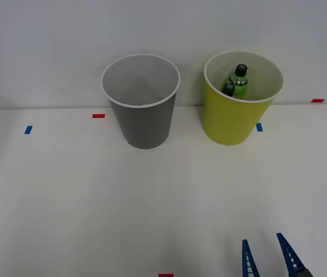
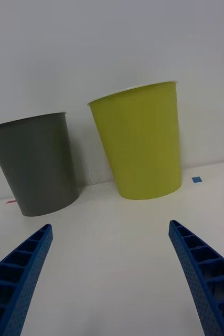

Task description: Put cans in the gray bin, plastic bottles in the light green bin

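Observation:
The gray bin (image 1: pixel 143 109) stands at the back of the white table, its pale inside showing nothing in it. To its right stands the light green bin (image 1: pixel 232 118). Inside it are two plastic bottles: a green one with a black cap (image 1: pixel 239 81) and a second black cap (image 1: pixel 228 89) just in front. My right gripper (image 1: pixel 267 257) hovers low at the front right of the table, open and holding nothing. From the wrist, both the gray bin (image 2: pixel 38 165) and the light green bin (image 2: pixel 140 142) stand ahead of the spread blue fingers (image 2: pixel 203 273). No cans are in view.
Small red tape marks (image 1: pixel 98 116) and blue tape marks (image 1: pixel 28 130) dot the table (image 1: pixel 94 202) around the bins, with another blue mark (image 2: pixel 196 179) beside the green bin. A plain white wall rises right behind the bins.

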Controlling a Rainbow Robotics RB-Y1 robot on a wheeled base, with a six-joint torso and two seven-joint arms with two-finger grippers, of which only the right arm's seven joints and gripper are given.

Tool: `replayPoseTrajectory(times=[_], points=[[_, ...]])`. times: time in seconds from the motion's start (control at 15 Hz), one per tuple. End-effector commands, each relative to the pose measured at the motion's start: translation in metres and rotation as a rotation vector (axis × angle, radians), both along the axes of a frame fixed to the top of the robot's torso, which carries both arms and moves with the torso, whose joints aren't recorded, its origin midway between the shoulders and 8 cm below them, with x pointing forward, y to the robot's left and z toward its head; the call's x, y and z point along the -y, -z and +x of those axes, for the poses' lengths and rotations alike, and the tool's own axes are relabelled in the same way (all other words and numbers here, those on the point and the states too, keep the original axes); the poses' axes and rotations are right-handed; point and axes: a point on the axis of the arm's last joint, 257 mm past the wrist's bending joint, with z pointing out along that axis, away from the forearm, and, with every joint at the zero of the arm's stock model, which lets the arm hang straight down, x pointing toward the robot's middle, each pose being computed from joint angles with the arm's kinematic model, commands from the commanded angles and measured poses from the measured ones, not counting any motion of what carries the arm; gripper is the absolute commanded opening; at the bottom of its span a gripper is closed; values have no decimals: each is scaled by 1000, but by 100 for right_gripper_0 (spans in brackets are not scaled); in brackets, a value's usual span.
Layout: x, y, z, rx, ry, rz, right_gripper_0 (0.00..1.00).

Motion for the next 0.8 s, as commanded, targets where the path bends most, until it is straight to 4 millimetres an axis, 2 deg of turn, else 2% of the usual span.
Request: replayPoseTrajectory(times=[0.07, 0.8], points=[[0, 0, 0, 0, 0, 0, 76], [0, 0, 0, 0, 0, 0, 76]])
